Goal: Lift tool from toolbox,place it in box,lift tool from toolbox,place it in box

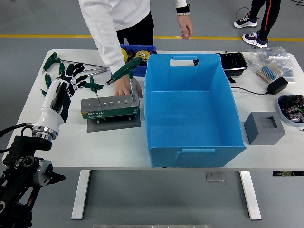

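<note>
Head view, progress: you have nothing in the blue box (190, 114); both lifts remain.
T-handle wrench (127, 71): upright in the tool rack (110, 107), shaft vertical, handle toward 2 o'clock; a person's hand (127, 85) touches it.
Left hand (66, 85): fingers spread, empty, at the rack's 11 o'clock.

White bench (118, 147), large blue box (190, 111), green tool rack (110, 108), loose green-handled tools (54, 61), small blue bin (142, 49), grey block (264, 127), black tray (233, 61), charger (277, 85)
</note>
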You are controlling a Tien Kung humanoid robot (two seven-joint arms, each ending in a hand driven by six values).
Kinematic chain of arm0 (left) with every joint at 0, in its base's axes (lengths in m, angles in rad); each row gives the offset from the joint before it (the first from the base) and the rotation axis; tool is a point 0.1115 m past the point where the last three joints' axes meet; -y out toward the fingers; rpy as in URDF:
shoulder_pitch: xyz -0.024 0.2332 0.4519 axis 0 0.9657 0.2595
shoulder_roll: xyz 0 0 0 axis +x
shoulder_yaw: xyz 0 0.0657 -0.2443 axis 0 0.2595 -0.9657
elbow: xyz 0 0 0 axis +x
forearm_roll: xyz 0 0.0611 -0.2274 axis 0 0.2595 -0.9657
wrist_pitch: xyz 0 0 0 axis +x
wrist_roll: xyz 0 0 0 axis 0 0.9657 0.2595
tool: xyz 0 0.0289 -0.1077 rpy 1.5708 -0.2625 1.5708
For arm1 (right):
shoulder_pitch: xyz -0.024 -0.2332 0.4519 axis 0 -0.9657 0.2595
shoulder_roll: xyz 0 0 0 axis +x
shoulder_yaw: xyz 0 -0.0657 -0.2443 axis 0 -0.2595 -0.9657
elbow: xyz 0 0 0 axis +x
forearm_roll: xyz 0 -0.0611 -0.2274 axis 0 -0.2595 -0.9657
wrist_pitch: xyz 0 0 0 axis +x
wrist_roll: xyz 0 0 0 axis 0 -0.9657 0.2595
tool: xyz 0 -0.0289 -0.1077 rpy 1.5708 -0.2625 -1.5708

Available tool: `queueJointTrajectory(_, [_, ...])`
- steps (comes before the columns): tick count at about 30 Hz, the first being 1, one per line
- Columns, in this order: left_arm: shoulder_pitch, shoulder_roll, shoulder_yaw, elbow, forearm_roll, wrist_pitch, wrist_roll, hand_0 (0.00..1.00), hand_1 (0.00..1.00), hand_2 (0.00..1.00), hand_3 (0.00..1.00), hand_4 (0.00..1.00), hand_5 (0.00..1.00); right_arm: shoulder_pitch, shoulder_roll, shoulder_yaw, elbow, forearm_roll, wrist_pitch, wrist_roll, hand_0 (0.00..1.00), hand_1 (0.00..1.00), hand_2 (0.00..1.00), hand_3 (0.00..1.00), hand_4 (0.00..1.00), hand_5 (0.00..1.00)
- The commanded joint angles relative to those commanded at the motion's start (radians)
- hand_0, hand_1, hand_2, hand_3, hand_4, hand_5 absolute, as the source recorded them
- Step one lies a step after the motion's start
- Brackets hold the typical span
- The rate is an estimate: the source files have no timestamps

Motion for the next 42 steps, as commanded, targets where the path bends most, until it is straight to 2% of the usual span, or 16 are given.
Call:
queueJointTrajectory(7, [-0.002, 0.003, 0.000, 0.001, 0.017, -0.003, 0.003, 0.823, 0.826, 0.888, 0.847, 0.998, 0.900, 0.000, 0.001, 0.015, -0.001, -0.028, -0.001, -0.006, 0.676, 0.679, 0.744, 0.591, 0.839, 0.792])
queueJointTrajectory(8, [-0.004, 0.001, 0.001, 0.000, 0.020, -0.004, 0.002, 0.823, 0.830, 0.888, 0.856, 0.998, 0.863, 0.000, 0.001, 0.019, -0.001, -0.033, 0.000, -0.008, 0.676, 0.679, 0.744, 0.591, 0.839, 0.790])
queueJointTrajectory(14, [-0.004, 0.004, 0.010, -0.001, 0.029, -0.007, 0.000, 0.823, 0.830, 0.890, 0.856, 0.998, 0.840, -0.004, 0.004, 0.024, -0.003, -0.042, 0.000, -0.012, 0.676, 0.680, 0.744, 0.591, 0.839, 0.790])
queueJointTrajectory(20, [-0.001, 0.009, 0.016, -0.001, 0.038, -0.009, -0.003, 0.824, 0.832, 0.910, 0.857, 0.998, 0.840, -0.003, 0.003, 0.018, -0.002, -0.027, -0.001, -0.008, 0.676, 0.680, 0.744, 0.591, 0.839, 0.789])
queueJointTrajectory(24, [-0.006, 0.008, 0.013, -0.010, 0.062, -0.012, -0.022, 0.824, 0.832, 0.910, 0.857, 0.998, 0.840, -0.001, 0.002, 0.012, -0.002, -0.013, 0.000, -0.004, 0.676, 0.680, 0.744, 0.591, 0.839, 0.789])
queueJointTrajectory(26, [-0.009, 0.009, 0.014, -0.018, 0.096, -0.012, -0.026, 0.832, 0.852, 0.937, 0.862, 0.998, 0.804, 0.000, 0.002, 0.011, -0.001, -0.010, 0.000, -0.004, 0.676, 0.678, 0.744, 0.591, 0.839, 0.789])
queueJointTrajectory(30, [-0.025, 0.018, 0.021, -0.034, 0.193, -0.008, -0.018, 0.832, 0.852, 0.937, 0.862, 0.998, 0.804, -0.002, 0.003, 0.012, -0.001, -0.013, 0.001, -0.006, 0.676, 0.678, 0.744, 0.591, 0.839, 0.789])
queueJointTrajectory(34, [-0.062, 0.037, 0.044, -0.054, 0.319, 0.002, 0.007, 0.832, 0.859, 0.939, 0.873, 0.998, 0.768, -0.005, 0.005, 0.019, -0.002, -0.023, 0.001, -0.010, 0.676, 0.679, 0.744, 0.591, 0.840, 0.788])
queueJointTrajectory(37, [-0.099, 0.049, 0.081, -0.081, 0.431, 0.016, 0.037, 0.832, 0.859, 0.939, 0.873, 0.998, 0.768, -0.010, 0.009, 0.032, -0.004, -0.044, 0.000, -0.016, 0.676, 0.679, 0.744, 0.591, 0.840, 0.788])
queueJointTrajectory(38, [-0.112, 0.051, 0.097, -0.088, 0.470, 0.023, 0.048, 0.862, 0.881, 0.945, 0.892, 0.998, 0.718, -0.011, 0.010, 0.034, -0.004, -0.047, 0.000, -0.017, 0.676, 0.679, 0.744, 0.591, 0.840, 0.788])
queueJointTrajectory(42, [-0.197, 0.059, 0.191, -0.100, 0.637, 0.043, 0.139, 0.862, 0.881, 0.945, 0.892, 0.998, 0.718, -0.012, 0.011, 0.037, -0.005, -0.053, 0.001, -0.019, 0.676, 0.679, 0.744, 0.591, 0.840, 0.788])
